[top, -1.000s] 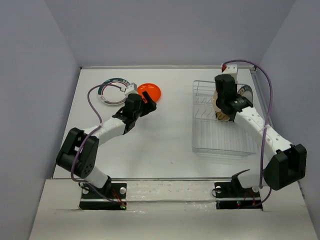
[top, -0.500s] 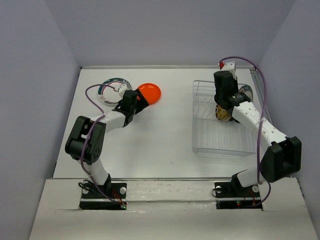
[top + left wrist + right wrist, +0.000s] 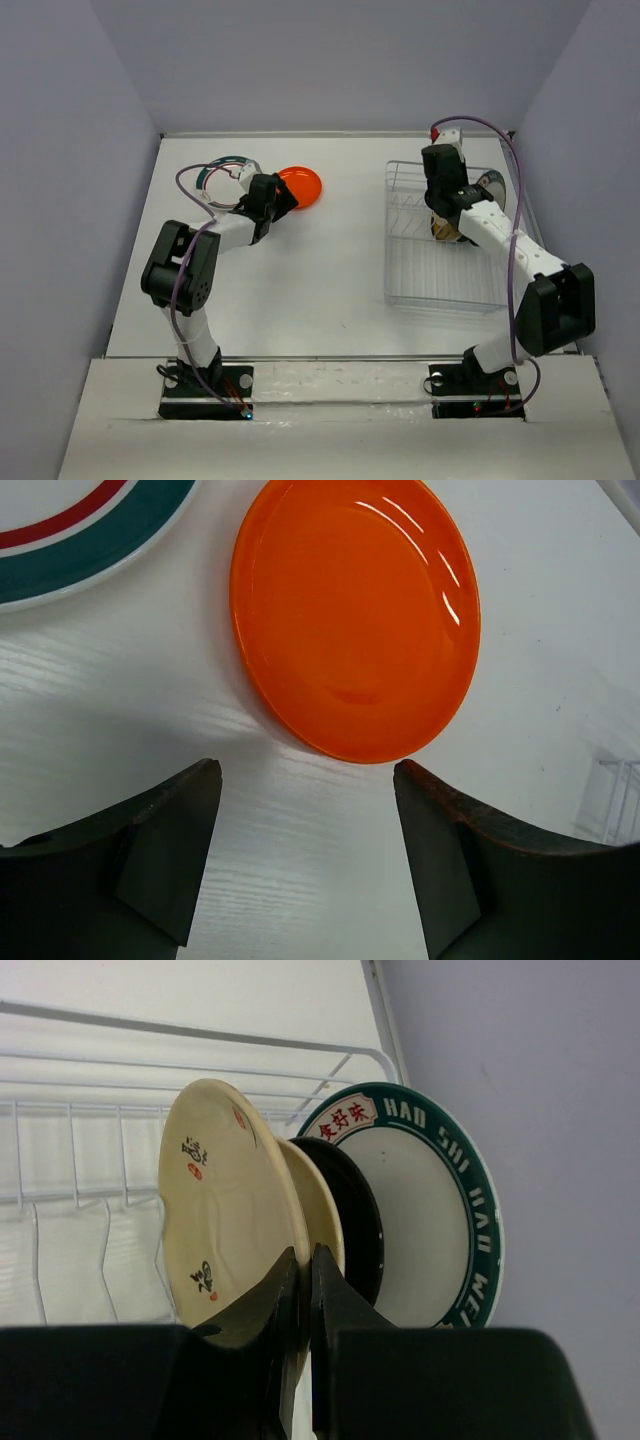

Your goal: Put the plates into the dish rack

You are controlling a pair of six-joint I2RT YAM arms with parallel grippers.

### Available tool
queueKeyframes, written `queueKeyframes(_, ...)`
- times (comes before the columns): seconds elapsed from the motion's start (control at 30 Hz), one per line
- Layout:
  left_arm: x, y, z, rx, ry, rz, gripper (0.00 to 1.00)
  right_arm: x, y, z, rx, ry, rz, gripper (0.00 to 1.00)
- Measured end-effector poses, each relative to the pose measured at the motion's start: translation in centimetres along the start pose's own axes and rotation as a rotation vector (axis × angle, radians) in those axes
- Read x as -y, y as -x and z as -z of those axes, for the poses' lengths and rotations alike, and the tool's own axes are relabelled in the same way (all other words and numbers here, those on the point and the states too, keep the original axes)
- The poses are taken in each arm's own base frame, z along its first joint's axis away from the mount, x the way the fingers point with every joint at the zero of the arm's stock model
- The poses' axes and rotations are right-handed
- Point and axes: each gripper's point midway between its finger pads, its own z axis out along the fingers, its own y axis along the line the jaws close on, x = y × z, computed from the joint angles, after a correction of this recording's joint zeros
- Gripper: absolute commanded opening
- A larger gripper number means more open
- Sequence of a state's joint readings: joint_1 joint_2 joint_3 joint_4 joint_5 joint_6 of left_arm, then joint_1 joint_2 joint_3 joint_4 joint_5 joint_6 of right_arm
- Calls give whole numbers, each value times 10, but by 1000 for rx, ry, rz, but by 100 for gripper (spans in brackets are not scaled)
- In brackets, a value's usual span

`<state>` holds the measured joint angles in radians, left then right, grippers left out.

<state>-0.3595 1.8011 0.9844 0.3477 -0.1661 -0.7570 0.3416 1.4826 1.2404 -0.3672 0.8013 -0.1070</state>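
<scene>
The orange plate [image 3: 303,184] lies flat on the table; in the left wrist view it [image 3: 355,620] is just ahead of my fingertips. My left gripper [image 3: 280,197] [image 3: 308,775] is open and empty, low over the table, just short of the plate's near rim. The white plate with green-red rim [image 3: 220,172] [image 3: 90,530] lies to its left. My right gripper [image 3: 447,212] [image 3: 305,1255] is shut on the rim of the cream floral plate [image 3: 215,1190], which stands upright in the dish rack [image 3: 440,275]. Behind it stand a small beige plate [image 3: 320,1200], a dark plate [image 3: 362,1215] and the teal-lettered plate [image 3: 430,1220] [image 3: 491,186].
The rack's wire rails [image 3: 150,1060] run along the back, close to the right wall [image 3: 560,150]. The near slots of the rack hold no plates. The left arm's cable [image 3: 195,180] loops over the green-red plate.
My left gripper has moved back and to the left, ending just short of the orange plate. My right gripper has shifted slightly down with the cream plate.
</scene>
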Motion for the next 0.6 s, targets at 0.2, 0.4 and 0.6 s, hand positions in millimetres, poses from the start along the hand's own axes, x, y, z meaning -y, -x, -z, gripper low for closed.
queueKeyframes(0.2, 0, 0, -18, -4, 20, 0, 75, -24, -19, -10, -48, 39, 30, 44)
queueKeyframes(0.4, -7, 1, -34, 1, 59, 1, 63, -40, -28, -10, -73, 93, -4, 77)
queueKeyframes(0.6, -8, 4, -52, 9, 73, 15, 32, -34, -14, 10, -37, 154, -92, 77)
